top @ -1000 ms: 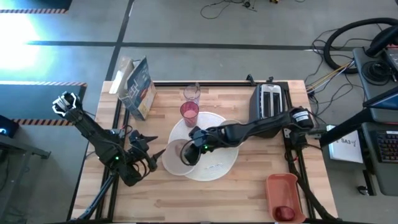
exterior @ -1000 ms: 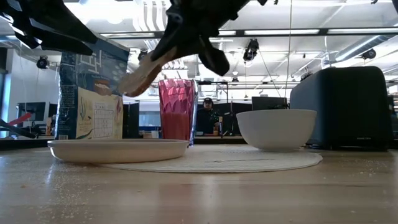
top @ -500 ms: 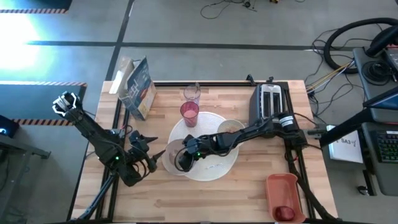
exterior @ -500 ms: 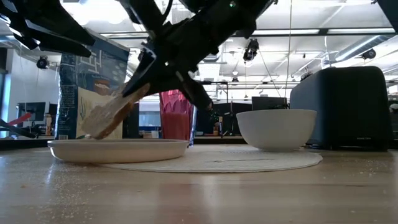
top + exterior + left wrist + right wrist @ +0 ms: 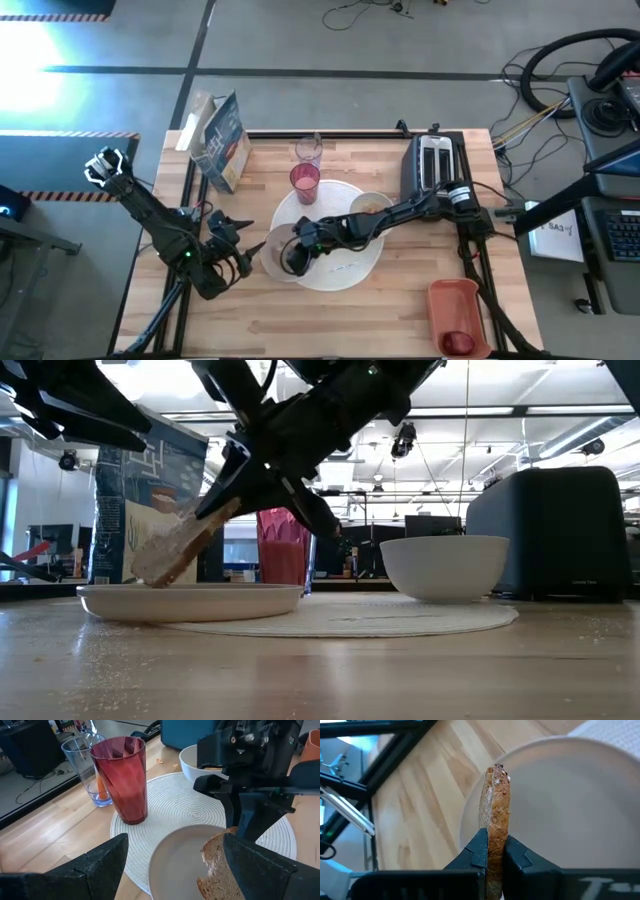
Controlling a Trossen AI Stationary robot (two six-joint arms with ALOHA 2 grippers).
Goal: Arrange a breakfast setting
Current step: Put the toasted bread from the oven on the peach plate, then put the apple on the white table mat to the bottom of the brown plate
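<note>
While the right gripper (image 5: 491,851) stays clamped on the brown toast slice (image 5: 495,815), pinching it edge-on between both dark fingers, the main risk is the release: the slice stands on edge and tilted, so if the fingers part now it could topple the wrong way, slide to the rim of the pale round plate (image 5: 190,601) or drop crumbs onto the wooden table (image 5: 400,310). In the low view the toast's long axis runs diagonally, from the gripper at upper centre down to the left, its far corner at or just above the plate's surface; whether it touches, I cannot tell. In the high view this plate lies left of centre, overlapping the large white round placemat (image 5: 350,270), with the pink faceted tumbler (image 5: 120,780) and the small white bowl (image 5: 445,565) nearby, close enough for a careless withdrawal to clip them. The left gripper (image 5: 240,250) waits with fingers spread at lower left, just beside the pale plate.
</note>
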